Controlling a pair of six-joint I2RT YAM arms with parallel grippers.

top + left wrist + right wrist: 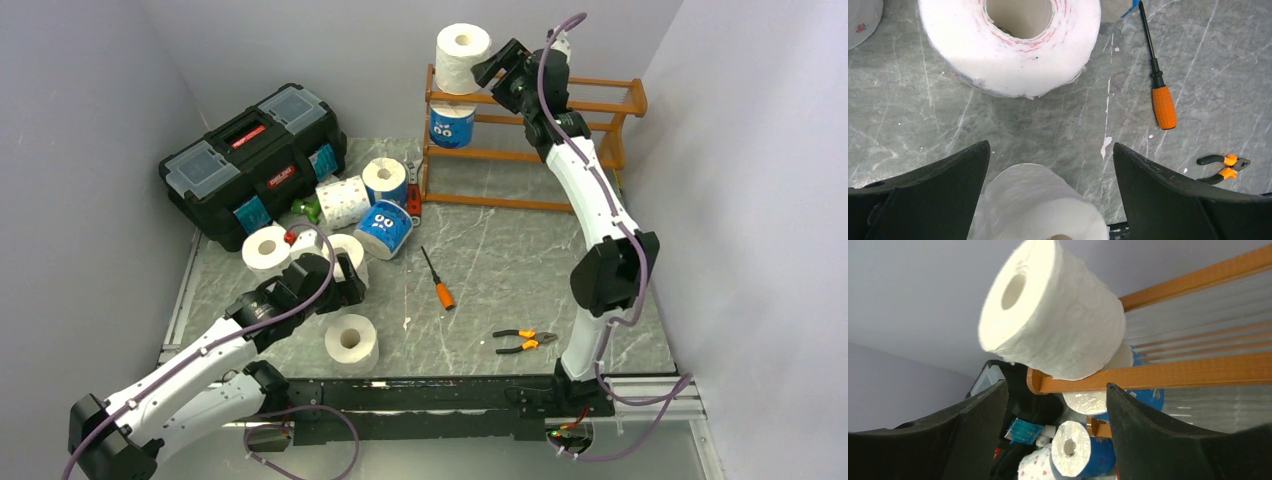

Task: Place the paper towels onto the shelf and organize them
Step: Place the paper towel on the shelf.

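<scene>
Wooden shelf (530, 140), far right of table: I logged one white paper towel roll (462, 58) on its top tier's left end and one blue-wrapped roll (452, 125) on the tier below. Loose rolls (351, 340) lay on the table. Right gripper (1057, 385), just beside the top roll, and left gripper (1050, 150), over the table: jaws spread, empty.

Seen from overhead, eight paper towels are in the room. Five are white: a top white roll (463, 55) at upper centre, a flowered roll (343, 200), a left white roll (266, 248), a half-hidden white roll (352, 252) and a near white roll (351, 340) at lower left. Three are blue-wrapped: a shelf blue roll (452, 125), an upright blue roll (385, 180) and a lying blue roll (383, 228). There is one shelf (490, 200), one black toolbox (250, 160), one screwdriver (437, 280) and one pair of pliers (525, 342). Two robot arms are here, the left arm (190, 365) and the right arm (598, 200).
</scene>
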